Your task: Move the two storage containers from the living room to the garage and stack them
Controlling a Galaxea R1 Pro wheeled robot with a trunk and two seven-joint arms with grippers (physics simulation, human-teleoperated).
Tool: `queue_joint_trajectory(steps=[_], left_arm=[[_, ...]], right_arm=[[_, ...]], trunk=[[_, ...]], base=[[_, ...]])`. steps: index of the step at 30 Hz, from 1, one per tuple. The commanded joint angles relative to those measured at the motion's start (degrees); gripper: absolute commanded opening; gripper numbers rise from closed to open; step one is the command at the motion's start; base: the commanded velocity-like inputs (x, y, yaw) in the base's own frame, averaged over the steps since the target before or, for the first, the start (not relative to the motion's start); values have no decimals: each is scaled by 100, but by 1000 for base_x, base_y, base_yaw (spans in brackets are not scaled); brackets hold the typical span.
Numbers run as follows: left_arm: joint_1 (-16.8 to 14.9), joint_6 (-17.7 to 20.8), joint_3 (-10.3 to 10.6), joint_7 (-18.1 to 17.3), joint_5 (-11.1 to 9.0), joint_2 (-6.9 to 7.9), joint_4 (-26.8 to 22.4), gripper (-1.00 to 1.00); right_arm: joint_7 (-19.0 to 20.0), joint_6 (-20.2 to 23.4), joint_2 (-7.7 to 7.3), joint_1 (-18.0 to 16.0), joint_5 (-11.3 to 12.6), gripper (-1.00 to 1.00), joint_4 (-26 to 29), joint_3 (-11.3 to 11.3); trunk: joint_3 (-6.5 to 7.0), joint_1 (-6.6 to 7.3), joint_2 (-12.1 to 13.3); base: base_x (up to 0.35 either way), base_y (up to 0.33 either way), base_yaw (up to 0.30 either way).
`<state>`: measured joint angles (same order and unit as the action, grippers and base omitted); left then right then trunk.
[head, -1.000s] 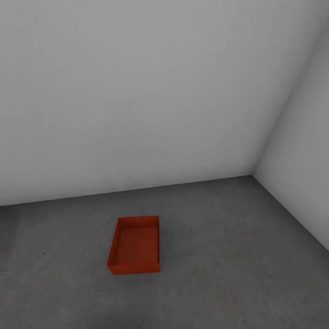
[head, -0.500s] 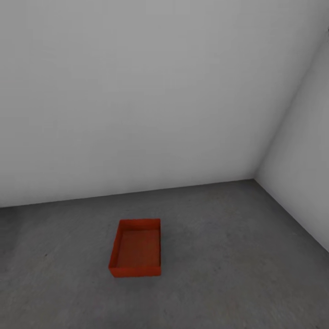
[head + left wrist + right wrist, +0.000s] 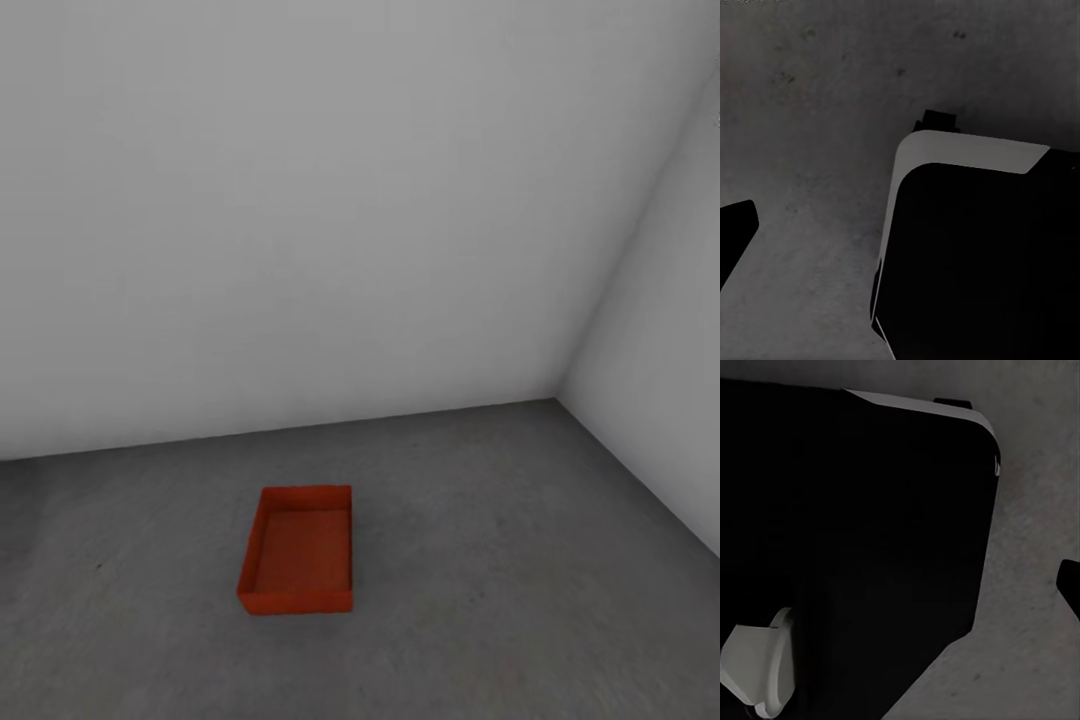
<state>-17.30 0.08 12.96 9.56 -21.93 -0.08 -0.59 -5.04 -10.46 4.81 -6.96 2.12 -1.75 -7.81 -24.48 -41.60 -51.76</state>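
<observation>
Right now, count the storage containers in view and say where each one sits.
1. One storage container sits open and empty on the floor, short of the wall. A second is not seen from here.

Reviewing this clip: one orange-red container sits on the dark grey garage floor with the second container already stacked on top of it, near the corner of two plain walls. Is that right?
Not quite. The head view shows a single orange-red container on the dark grey floor, open and empty, with nothing stacked on it. The rest holds: it sits out from the corner where the two plain walls meet.
</observation>
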Motion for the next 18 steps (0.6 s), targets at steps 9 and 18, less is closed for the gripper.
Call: queue_joint_trajectory(steps=[9,18], left_arm=[[-2,1,49,19,-49,-1,-3,100],[-2,1,49,19,-47,-1,-3,100]], right_arm=[[-15,-40,28,-7,17,100,-19,-50],[-18,-35,90,-7,7,100,-16,-50]], trunk=[[74,0,-4],[149,0,-4]], base=[[0,0,63],[0,0,154]])
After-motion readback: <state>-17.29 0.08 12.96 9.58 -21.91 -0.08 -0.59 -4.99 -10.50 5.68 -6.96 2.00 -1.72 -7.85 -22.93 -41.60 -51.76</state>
